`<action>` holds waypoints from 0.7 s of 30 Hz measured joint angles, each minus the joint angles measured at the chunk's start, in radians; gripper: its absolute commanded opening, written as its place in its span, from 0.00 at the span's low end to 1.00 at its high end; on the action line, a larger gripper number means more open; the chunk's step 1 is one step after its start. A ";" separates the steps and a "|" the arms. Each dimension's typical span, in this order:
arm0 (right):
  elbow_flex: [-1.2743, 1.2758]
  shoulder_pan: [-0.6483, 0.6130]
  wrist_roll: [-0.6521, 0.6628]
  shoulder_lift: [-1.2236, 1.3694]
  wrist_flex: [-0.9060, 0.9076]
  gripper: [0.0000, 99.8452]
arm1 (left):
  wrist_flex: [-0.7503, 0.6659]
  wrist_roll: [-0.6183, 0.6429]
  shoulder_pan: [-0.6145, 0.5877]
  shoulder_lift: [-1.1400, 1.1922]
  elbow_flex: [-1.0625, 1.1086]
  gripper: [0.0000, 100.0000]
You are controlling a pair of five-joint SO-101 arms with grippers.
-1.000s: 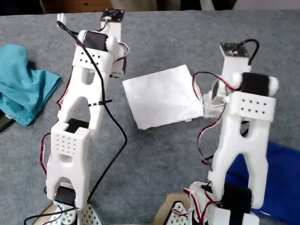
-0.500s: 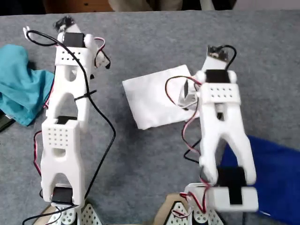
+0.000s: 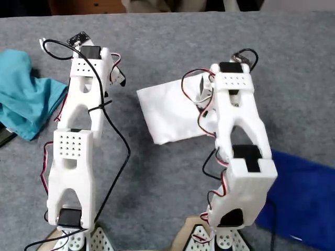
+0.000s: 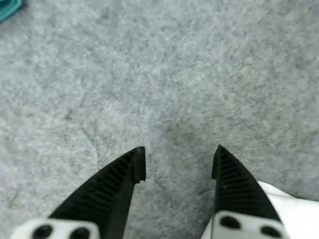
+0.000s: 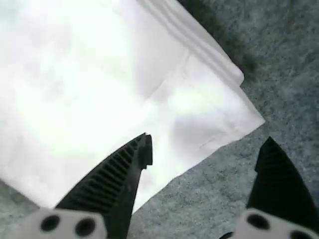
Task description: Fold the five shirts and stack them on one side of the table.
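The folded white fabric shirt (image 3: 170, 112) is lying flat near the middle of the grey felt-covered table (image 3: 172, 42). The right gripper (image 5: 207, 140) is hanging over the shirt's edge with its jaws spread wide, gripping nothing. One black ribbed finger (image 5: 119, 174) is sitting above the white cloth and the other above bare felt, so the shirt's edge is running between them. The left gripper (image 4: 179, 149) is hovering over bare felt, its jaws likewise parted and empty. A crumpled teal shirt (image 3: 26, 99) is lying at the table's left edge. A dark blue shirt (image 3: 306, 198) is lying beside the right arm's base.
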 measured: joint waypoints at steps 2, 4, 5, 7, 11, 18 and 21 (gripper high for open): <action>-0.009 0.000 -0.009 0.034 0.002 0.33 | 0.000 0.000 0.000 0.000 -0.002 0.23; -0.009 0.000 -0.011 0.060 -0.017 0.33 | 0.000 0.000 0.000 0.000 -0.002 0.23; -0.009 0.000 -0.011 0.071 -0.025 0.33 | 0.000 0.000 0.000 0.000 -0.002 0.23; -0.009 0.000 -0.011 0.081 -0.051 0.33 | 0.000 -0.002 0.000 0.000 -0.002 0.23; -0.009 0.000 -0.014 0.084 -0.121 0.33 | 0.000 -0.038 0.000 0.000 -0.002 0.23; -0.011 0.000 -0.014 0.143 -0.203 0.32 | 0.000 -0.048 0.000 0.000 -0.002 0.23; -0.023 0.000 -0.014 0.176 -0.206 0.25 | 0.000 -0.054 0.000 0.000 -0.002 0.23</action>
